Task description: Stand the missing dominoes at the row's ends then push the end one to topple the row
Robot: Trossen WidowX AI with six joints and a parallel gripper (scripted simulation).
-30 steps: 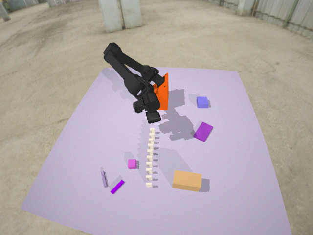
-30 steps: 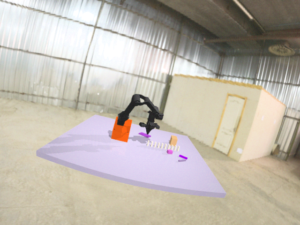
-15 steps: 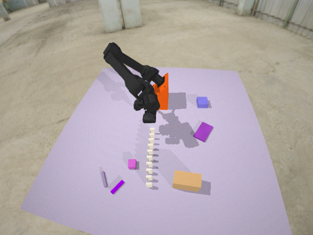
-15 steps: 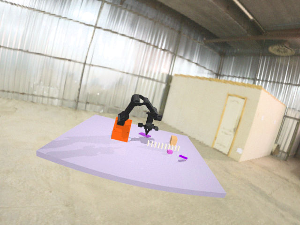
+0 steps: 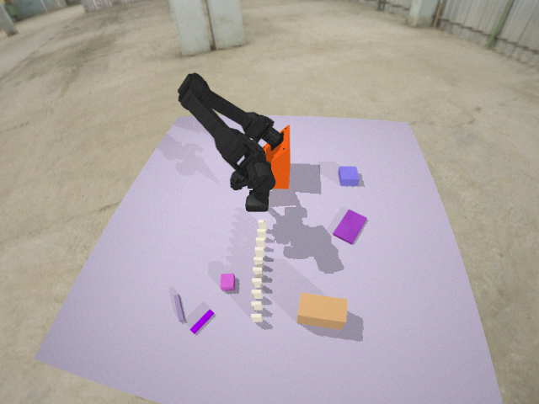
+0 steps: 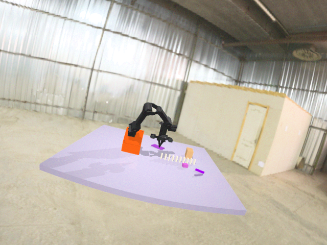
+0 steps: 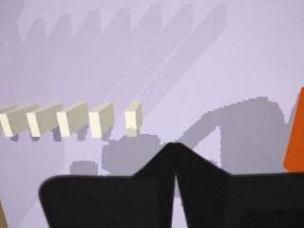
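Several cream dominoes stand upright in one straight row. The end domino nearest the arm base [image 5: 262, 224] [image 6: 161, 155] [image 7: 133, 119] is upright, with its neighbour [image 7: 102, 120] beside it at a gap. The domino at the far end [image 5: 257, 317] [image 6: 194, 161] is upright too. No loose domino shows. My gripper [image 6: 159, 146] [image 7: 174, 148] is shut with nothing between its fingertips. It hangs above the table, just beyond the base-side end of the row, apart from the dominoes. In the top view its fingertips are hidden by the arm.
A tan block [image 5: 322, 310] [image 6: 188, 152] and a magenta cube [image 5: 227, 281] [image 6: 185, 165] flank the row's far half. A violet bar [image 5: 202, 321] [image 6: 199, 171] and lilac bar [image 5: 178, 308] [image 6: 198, 174] lie beyond the cube. A purple slab [image 5: 349, 226], blue block [image 5: 349, 176] and orange base block [image 5: 280, 172] also show.
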